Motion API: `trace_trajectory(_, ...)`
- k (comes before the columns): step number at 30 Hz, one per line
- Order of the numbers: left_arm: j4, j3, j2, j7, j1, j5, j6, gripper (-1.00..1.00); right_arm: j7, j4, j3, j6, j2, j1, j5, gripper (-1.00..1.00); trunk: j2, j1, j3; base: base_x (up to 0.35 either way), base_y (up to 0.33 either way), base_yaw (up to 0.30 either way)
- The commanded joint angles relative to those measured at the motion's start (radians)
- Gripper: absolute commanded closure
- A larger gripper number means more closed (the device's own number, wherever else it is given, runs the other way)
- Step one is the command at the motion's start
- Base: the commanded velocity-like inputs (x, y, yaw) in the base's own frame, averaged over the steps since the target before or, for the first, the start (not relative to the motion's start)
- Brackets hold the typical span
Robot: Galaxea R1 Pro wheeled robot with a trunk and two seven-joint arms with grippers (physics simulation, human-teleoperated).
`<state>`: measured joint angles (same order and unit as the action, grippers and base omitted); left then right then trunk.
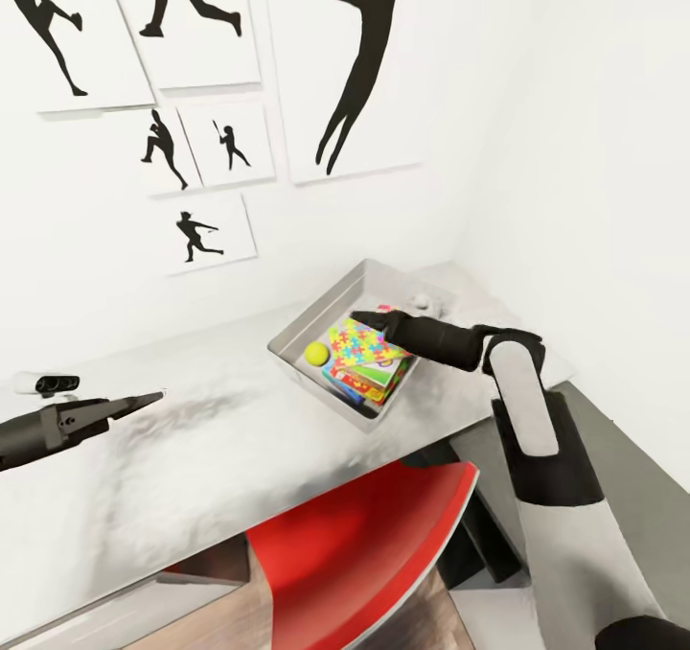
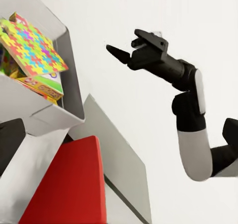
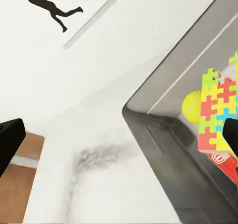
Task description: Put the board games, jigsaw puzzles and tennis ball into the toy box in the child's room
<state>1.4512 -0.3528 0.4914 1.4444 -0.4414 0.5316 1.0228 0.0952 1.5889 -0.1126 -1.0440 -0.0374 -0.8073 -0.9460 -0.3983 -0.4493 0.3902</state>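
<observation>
The toy box point(image 1: 321, 313) is a shallow grey tray on the pale table point(image 1: 192, 468), close to the wall corner. Inside it a bright jigsaw puzzle point(image 1: 362, 345) lies tilted on stacked board games point(image 1: 369, 383), with the yellow tennis ball point(image 1: 316, 353) beside them. The right wrist view has the ball point(image 3: 191, 105) next to the puzzle point(image 3: 218, 110). My right gripper point(image 1: 369, 318) hovers open just above the puzzle, with nothing in it; the left wrist view shows its spread fingers point(image 2: 115, 53). My left gripper point(image 1: 151, 400) hangs open over the table's left part, well away from the box.
A red chair point(image 1: 364, 545) is tucked under the table's front edge. Black silhouette posters point(image 1: 192, 17) cover the wall behind. The small pale object point(image 1: 419, 297) seen behind the box is my right wrist camera. The lower dark cabinet top point(image 1: 623, 439) adjoins on the right.
</observation>
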Motion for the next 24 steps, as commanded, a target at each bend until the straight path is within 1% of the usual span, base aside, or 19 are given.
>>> trace_trajectory(1, -0.001, -0.008, 0.003, 0.007, 0.011, 0.001, 0.008, -1.00, -0.080, 0.001, 0.052, -0.003, 0.019, 0.031, -0.017, -1.00, -0.002, -0.001, 0.000, 0.000, -0.001, -0.057)
trace_trajectory(4, -0.003, -0.025, 0.006, 0.015, 0.038, 0.001, 0.006, -1.00, -0.350, 0.003, 0.177, -0.003, 0.072, 0.120, -0.020, -1.00, -0.002, -0.001, -0.005, 0.000, -0.001, -0.087)
trace_trajectory(7, -0.003, -0.028, 0.006, 0.019, 0.063, 0.001, -0.012, -1.00, -0.595, 0.003, 0.302, -0.002, 0.106, 0.200, -0.019, -1.00, -0.002, -0.001, -0.010, 0.000, 0.000, -0.117)
trace_trajectory(8, -0.003, -0.028, 0.006, 0.019, 0.067, 0.001, -0.017, -1.00, -0.631, 0.003, 0.326, -0.002, 0.110, 0.217, -0.020, -1.00, -0.002, -0.001, -0.011, 0.000, 0.000, -0.125)
trace_trajectory(10, -0.003, -0.029, 0.005, 0.026, 0.074, 0.002, -0.035, -1.00, -0.771, 0.003, 0.416, -0.001, 0.119, 0.291, -0.020, -1.00, -0.002, -0.001, -0.014, 0.000, 0.000, -0.129)
trace_trajectory(11, -0.003, -0.029, 0.005, 0.027, 0.075, 0.003, -0.038, -1.00, -0.805, 0.003, 0.436, 0.000, 0.120, 0.310, -0.020, -1.00, -0.002, -0.001, -0.016, 0.000, 0.000, -0.130)
trace_trajectory(12, -0.003, -0.029, 0.004, 0.030, 0.077, 0.003, -0.042, -1.00, -0.869, 0.003, 0.474, 0.000, 0.121, 0.347, -0.019, -1.00, -0.002, -0.001, -0.017, 0.000, 0.000, -0.131)
trace_trajectory(13, -0.003, -0.029, 0.004, 0.031, 0.077, 0.003, -0.043, -1.00, -0.899, 0.003, 0.491, 0.001, 0.122, 0.365, -0.019, -1.00, -0.002, -0.001, -0.019, 0.000, 0.000, -0.131)
trace_trajectory(14, -0.003, -0.029, 0.004, 0.033, 0.078, 0.003, -0.045, -1.00, -0.952, 0.003, 0.521, 0.004, 0.122, 0.401, -0.017, -1.00, -0.002, -0.001, -0.021, 0.000, 0.000, -0.132)
trace_trajectory(15, -0.003, -0.029, 0.004, 0.034, 0.078, 0.004, -0.045, -1.00, -0.975, 0.003, 0.532, 0.010, 0.122, 0.419, -0.016, -1.00, -0.002, -0.001, -0.022, 0.000, 0.000, -0.132)
trace_trajectory(16, -0.003, -0.029, 0.003, 0.034, 0.079, 0.004, -0.046, -1.00, -1.012, 0.003, 0.550, 0.032, 0.123, 0.454, -0.014, -1.00, -0.002, -0.001, -0.024, 0.000, 0.000, -0.132)
trace_trajectory(18, -0.003, -0.028, 0.000, 0.034, 0.079, 0.004, -0.046, -1.00, -1.038, 0.003, 0.561, 0.064, 0.123, 0.487, -0.013, -1.00, -0.002, -0.001, -0.027, 0.000, 0.000, -0.132)
trace_trajectory(19, -0.003, -0.027, -0.002, 0.034, 0.079, 0.004, -0.047, -1.00, -1.057, 0.003, 0.567, 0.098, 0.124, 0.518, -0.013, -1.00, -0.002, -0.001, -0.028, 0.000, 0.000, -0.133)
trace_trajectory(20, -0.003, -0.027, -0.002, 0.034, 0.079, 0.004, -0.047, -1.00, -1.065, 0.003, 0.569, 0.114, 0.124, 0.532, -0.013, -1.00, -0.002, -0.001, -0.030, -0.006, 0.000, -0.133)
trace_trajectory(21, -0.003, -0.027, -0.004, 0.034, 0.079, 0.005, -0.047, -1.00, -1.081, 0.003, 0.570, 0.140, 0.124, 0.559, -0.013, -1.00, -0.002, -0.001, -0.032, -0.037, 0.000, -0.141)
trace_trajectory(24, -0.003, -0.026, -0.005, 0.034, 0.079, 0.004, -0.048, -1.00, -1.107, 0.003, 0.572, 0.165, 0.123, 0.593, -0.012, -1.00, -0.002, -0.001, -0.036, -0.073, 0.002, -0.155)
